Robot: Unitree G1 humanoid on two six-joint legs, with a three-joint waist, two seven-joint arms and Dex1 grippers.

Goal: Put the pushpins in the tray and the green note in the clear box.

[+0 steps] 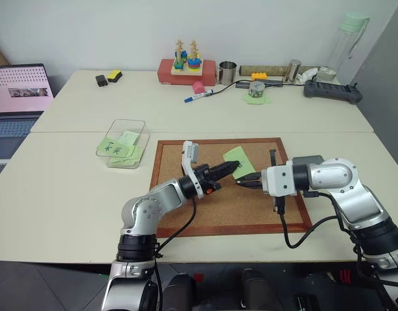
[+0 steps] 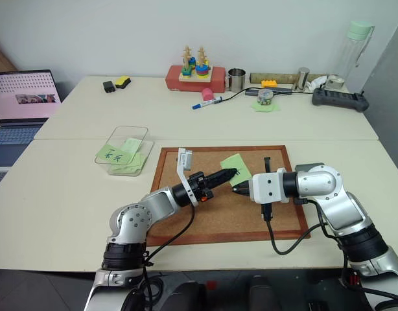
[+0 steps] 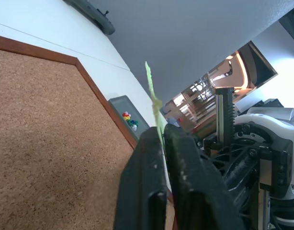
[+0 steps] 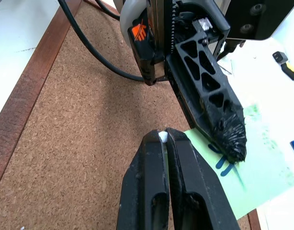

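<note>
Green note (image 1: 238, 159) held up over the corkboard (image 1: 251, 210), pinched edge-on by the left gripper (image 1: 233, 168); right gripper (image 1: 242, 182) clenched on a white pushpin. Clear box (image 1: 124, 144) well apart, off the board's left side, with other green slips inside; tray (image 3: 129, 109) with pushpins (image 3: 128, 119) just past the board's edge.

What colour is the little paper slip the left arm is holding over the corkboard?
Light green, with a dark handwritten mark. The green note shows best in the right wrist view.

wall (image 1: 89, 26): plain pale | tables (image 1: 69, 188): two cream, butted together | floor (image 1: 30, 285): dark grey
</note>
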